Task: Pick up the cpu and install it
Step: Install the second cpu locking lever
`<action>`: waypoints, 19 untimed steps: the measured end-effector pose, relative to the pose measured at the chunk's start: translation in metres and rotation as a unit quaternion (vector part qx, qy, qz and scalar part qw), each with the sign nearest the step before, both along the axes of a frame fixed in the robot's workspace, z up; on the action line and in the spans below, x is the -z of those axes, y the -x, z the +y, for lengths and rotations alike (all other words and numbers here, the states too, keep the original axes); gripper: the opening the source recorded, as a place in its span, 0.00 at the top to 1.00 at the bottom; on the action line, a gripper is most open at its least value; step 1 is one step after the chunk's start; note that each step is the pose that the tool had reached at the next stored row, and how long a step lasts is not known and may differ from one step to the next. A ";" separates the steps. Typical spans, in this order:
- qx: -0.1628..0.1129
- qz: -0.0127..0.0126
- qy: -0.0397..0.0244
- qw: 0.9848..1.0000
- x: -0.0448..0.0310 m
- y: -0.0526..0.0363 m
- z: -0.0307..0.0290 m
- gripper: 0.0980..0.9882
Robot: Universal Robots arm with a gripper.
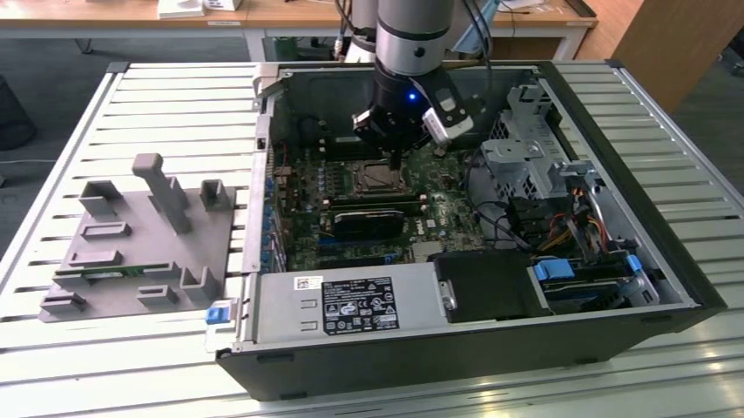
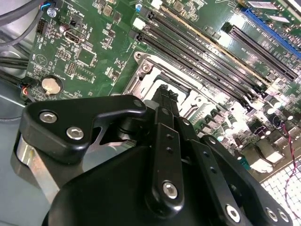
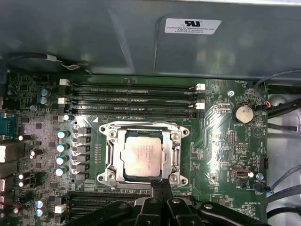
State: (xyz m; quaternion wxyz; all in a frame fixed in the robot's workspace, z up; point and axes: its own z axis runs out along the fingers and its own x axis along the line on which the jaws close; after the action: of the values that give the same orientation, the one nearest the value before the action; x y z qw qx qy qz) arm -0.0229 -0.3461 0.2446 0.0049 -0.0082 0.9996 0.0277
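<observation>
The cpu [image 3: 142, 159] lies flat in the socket frame [image 3: 176, 141] on the green motherboard [image 3: 221, 141], its silver top facing up, with the rows of memory slots [image 3: 136, 100] just beside the socket. The claw [image 3: 161, 184] hangs right at the socket's edge, its black fingers [image 3: 156, 186] pressed together with nothing between them, their tips at the rim of the cpu. In the exterior view the claw [image 1: 398, 162] points down into the open computer case [image 1: 651, 261], which lies on the slatted surface [image 1: 174, 104]; a grey parts holder [image 1: 139, 244] sits well apart from the socket, outside the case
</observation>
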 end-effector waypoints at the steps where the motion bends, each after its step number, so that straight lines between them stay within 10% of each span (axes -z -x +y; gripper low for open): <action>1: 0.000 0.000 0.000 1.000 0.0003 0.0000 -0.0002 0.99; 19: 0.000 0.000 0.000 1.000 0.0015 0.0027 -0.0160 0.99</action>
State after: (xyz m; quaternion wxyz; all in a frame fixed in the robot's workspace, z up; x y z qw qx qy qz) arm -0.0255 -0.3621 0.2431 0.0049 -0.0082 0.9996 0.0276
